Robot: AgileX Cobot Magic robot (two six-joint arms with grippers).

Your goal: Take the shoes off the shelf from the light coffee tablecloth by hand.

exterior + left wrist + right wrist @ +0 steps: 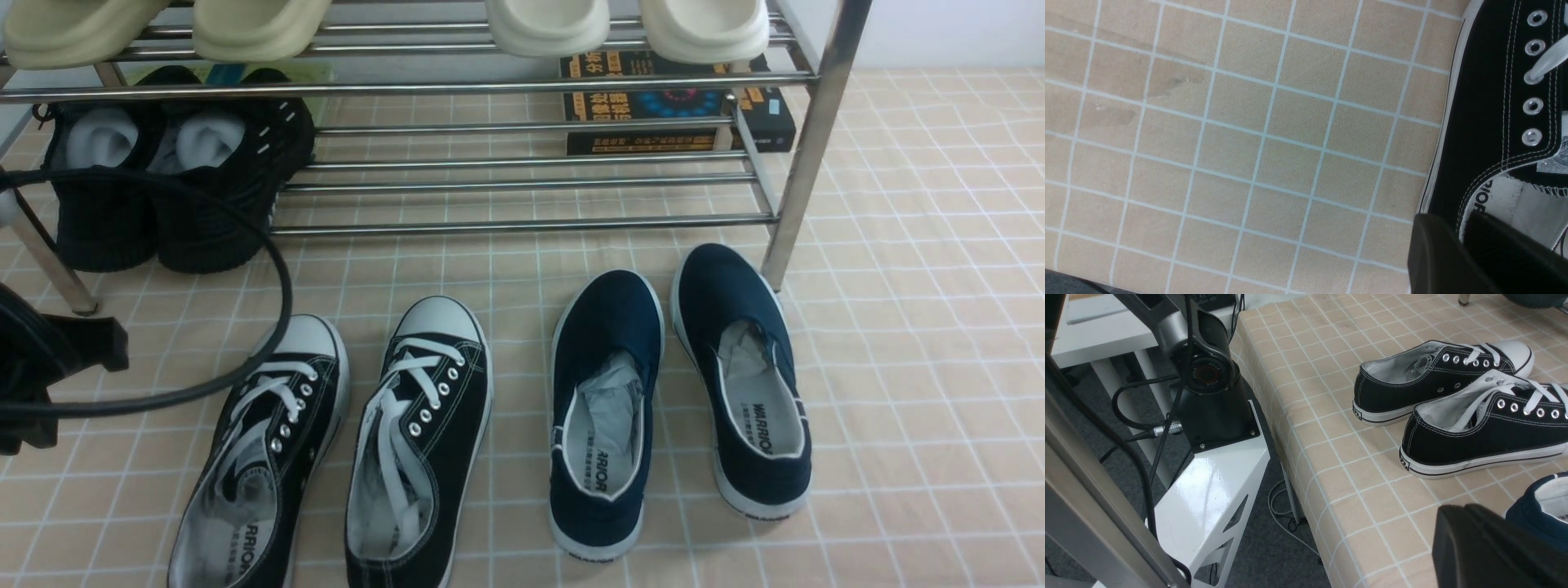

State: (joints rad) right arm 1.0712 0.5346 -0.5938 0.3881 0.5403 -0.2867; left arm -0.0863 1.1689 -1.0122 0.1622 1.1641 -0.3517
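Part open, my left fingers (1437, 257) hang in the air beside one sneaker; they hold nothing. My right fingers (1494, 547) are pressed together, empty. The shoes (412, 425) lie on the light coffee tablecloth (898, 327) in front of the shelf (522, 220), off its bars. I judge them light, the canvas soft and foldable, the rubber sole stiffer; the heel collar is the best hold. The heels of both sneakers are cut off by the frame.
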